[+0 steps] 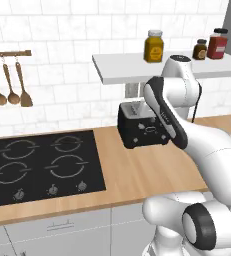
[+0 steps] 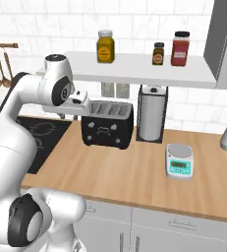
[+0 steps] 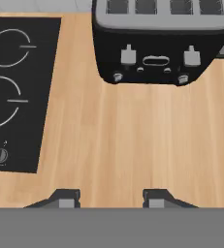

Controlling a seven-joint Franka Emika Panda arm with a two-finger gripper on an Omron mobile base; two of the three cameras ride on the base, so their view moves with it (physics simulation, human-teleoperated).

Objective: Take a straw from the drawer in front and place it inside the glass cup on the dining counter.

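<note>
- Where the arm reaches forward over the wood, the counter [image 1: 137, 175] runs as a light wooden worktop from the lower left to the right edge of the left base view, backed by a white tiled wall [image 1: 67, 60].
- A black hob [image 1: 39, 165] is set into the counter at the left of that view, with four ring markings and a row of small knobs along its near edge.
- A black toaster [image 2: 107, 125] stands at the back of the counter, centre left in the right base view; in the hand view it sits at the top centre, its levers and dials facing the camera.
- Right of the toaster in the right base view stands a paper towel holder [image 2: 152, 120], and further right, lower, a small kitchen scale [image 2: 179, 161] with a green display.
- A white shelf [image 2: 144, 69] on the wall carries a yellow jar [image 2: 105, 47], a small dark jar [image 2: 158, 54] and a red jar [image 2: 180, 49].
- Wooden spoons [image 1: 9, 85] hang from a rail at the upper left of the left base view.
- Grey cabinet fronts [image 2: 174, 231] run below the counter along the bottom of the right base view; which of them is the drawer I cannot tell.
- The pincer [image 3: 108, 198] hangs over bare wood in front of the toaster, its two dark fingertips apart with nothing between them, at the bottom centre of the hand view.
</note>
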